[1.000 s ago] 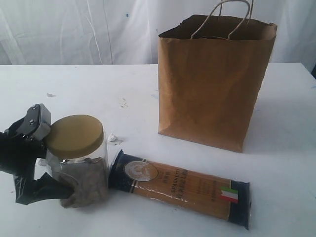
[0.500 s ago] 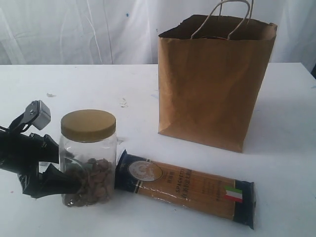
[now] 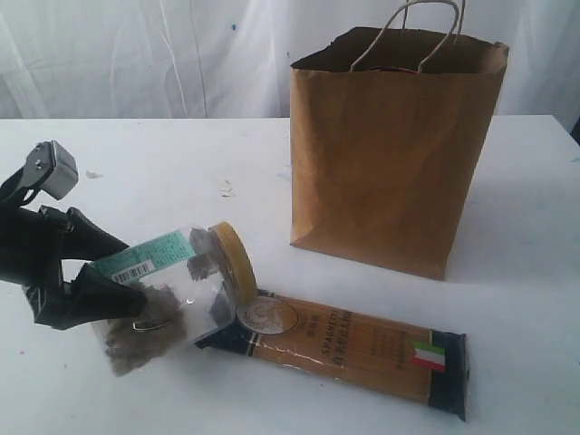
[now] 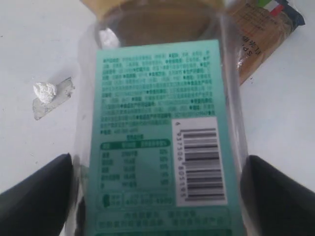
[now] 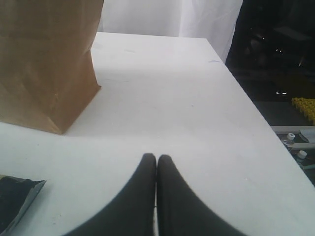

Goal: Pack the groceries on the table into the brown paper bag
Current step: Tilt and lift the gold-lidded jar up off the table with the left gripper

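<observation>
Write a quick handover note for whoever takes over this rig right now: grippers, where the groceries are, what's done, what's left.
Left gripper: shut on the clear jar, which is tilted with its lid toward the spaghetti pack.
Right gripper: shut, empty, over the table near the brown paper bag.
The bag stands upright and open; its inside cannot be seen.
Done: jar gripped.
Left: put the jar into the bag, then the spaghetti pack, which lies flat in front of the bag.
</observation>
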